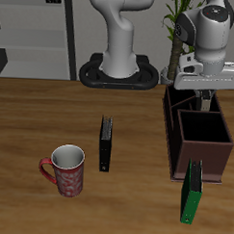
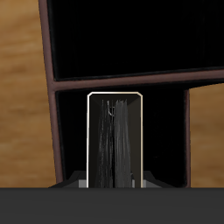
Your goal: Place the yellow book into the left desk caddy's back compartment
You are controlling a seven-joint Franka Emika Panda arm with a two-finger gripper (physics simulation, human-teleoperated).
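Observation:
My gripper (image 1: 201, 91) is shut on the yellow book (image 2: 114, 140), a thin pale grey striped book held upright and seen edge-on in the wrist view. In the exterior view the gripper hangs just above the rear part of the left desk caddy (image 1: 197, 140), a dark brown partitioned box. The book is hard to make out there. In the wrist view the book hangs over the dark inside of a caddy section, between brown dividers (image 2: 122, 80). The back compartment (image 1: 187, 105), with its tall slanted walls, lies right under the gripper.
A green book (image 1: 191, 193) stands just in front of the caddy's front end, near the table's front edge. A black book (image 1: 106, 144) stands at mid-table. A red patterned mug (image 1: 66, 171) stands nearer the front edge. The robot base (image 1: 118, 71) is at the back.

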